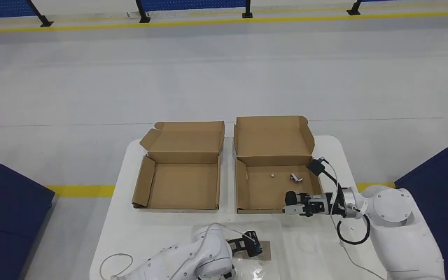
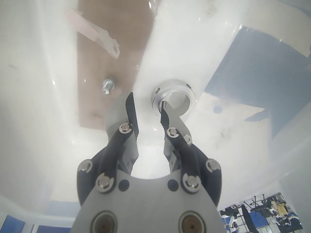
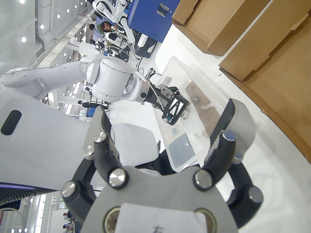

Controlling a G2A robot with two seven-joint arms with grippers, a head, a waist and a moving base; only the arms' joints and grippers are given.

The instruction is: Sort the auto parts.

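A silver collar ring [image 2: 173,96] lies in a clear plastic tray [image 2: 36,73] beside a small bolt [image 2: 107,86] and a pale pink plastic clip [image 2: 97,36]. My left gripper [image 2: 148,110] is open over the ring. One finger [image 2: 165,117] reaches into the ring's hole, the other stands outside its wall. In the top view the left gripper [image 1: 252,245] is low in the tray at the table's front. My right gripper [image 1: 288,203] hovers open and empty at the front edge of the right cardboard box [image 1: 276,199]. That box holds two small parts [image 1: 295,177].
An open cardboard box [image 1: 178,185] with nothing visible inside stands to the left of the right one. A brown cardboard sheet [image 2: 114,49] shows through the tray floor. The right wrist view shows the tray [image 3: 170,60] lying in front of both boxes [image 3: 243,37].
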